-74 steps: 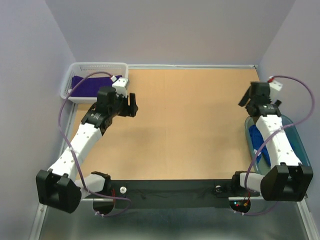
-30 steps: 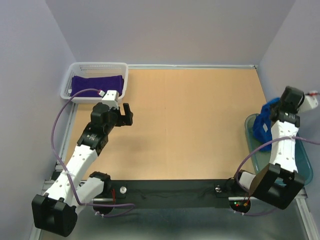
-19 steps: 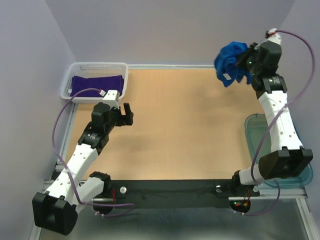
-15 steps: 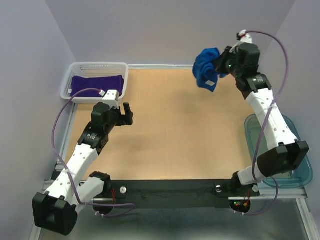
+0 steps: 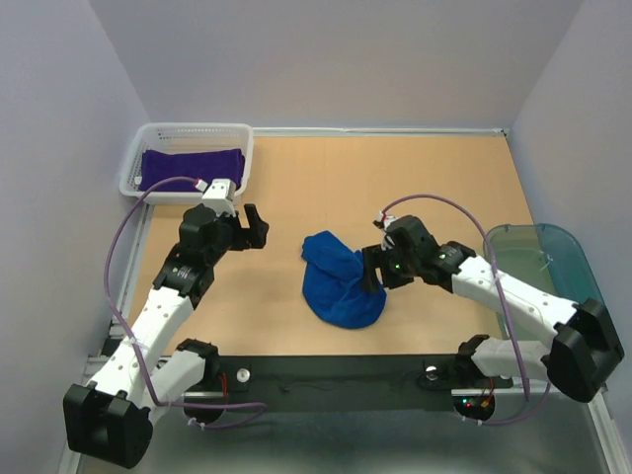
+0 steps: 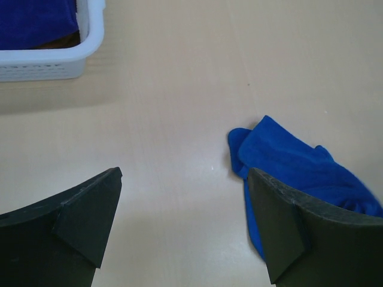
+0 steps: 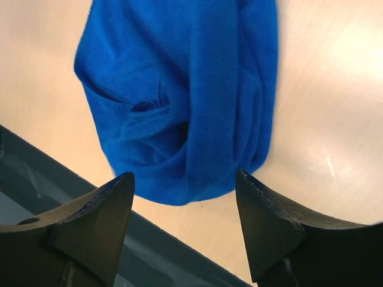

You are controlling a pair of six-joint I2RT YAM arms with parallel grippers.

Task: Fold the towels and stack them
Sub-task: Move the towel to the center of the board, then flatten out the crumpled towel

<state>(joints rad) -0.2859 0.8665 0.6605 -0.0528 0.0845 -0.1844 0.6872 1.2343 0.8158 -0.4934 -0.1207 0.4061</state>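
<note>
The bright blue towel (image 5: 341, 284) lies crumpled on the table near the middle front. It also shows in the right wrist view (image 7: 185, 101) and in the left wrist view (image 6: 299, 167). My right gripper (image 5: 374, 270) is open just right of the towel; its spread fingers (image 7: 184, 177) hold nothing. My left gripper (image 5: 256, 226) is open and empty over bare table (image 6: 184, 173), left of the towel. The dark purple towel (image 5: 193, 163) lies folded in the white basket (image 5: 138, 148). A thin brown strip (image 6: 58, 40) shows beneath it; the rust-brown towel is otherwise hidden.
A clear teal bin (image 5: 553, 272) stands at the right edge with no towel in it. The white basket sits at the back left corner. A black rail (image 5: 326, 380) runs along the table's near edge. Walls close in the left, back and right.
My right arm lifted the blue towel out of the teal bin, swung it high across, brought it down to the table's middle and let it go. My left arm barely moved.
</note>
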